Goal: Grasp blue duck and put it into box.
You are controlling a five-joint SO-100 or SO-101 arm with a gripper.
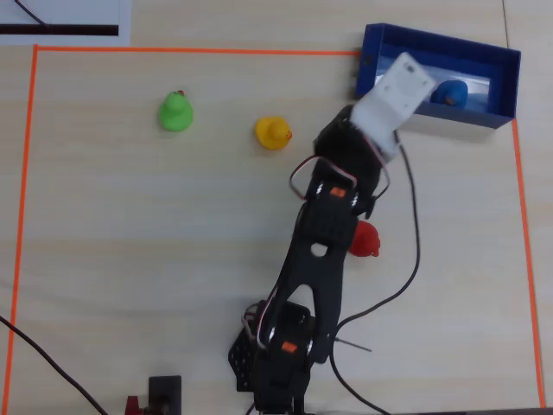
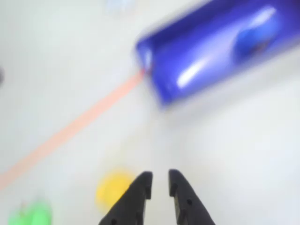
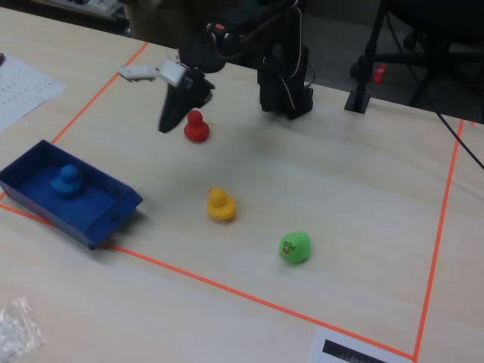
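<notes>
Box (image 3: 45, 198) at the table's (image 3: 355, 197) edge, blue duck (image 3: 66, 180) already inside on its floor. Gripper (image 2: 160, 184) raised beside the box, empty, jaws narrowly apart. Likely light, smooth, a bit slippery; best pinched across the rounded body.

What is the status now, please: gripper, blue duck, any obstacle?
Gripper empty, jaws slightly apart, above table. Blue duck sits inside box. Red duck beside arm, nothing blocking.

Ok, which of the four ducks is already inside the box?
The blue duck: it sits in the box, while the red, yellow and green ones stand on the table.
</notes>
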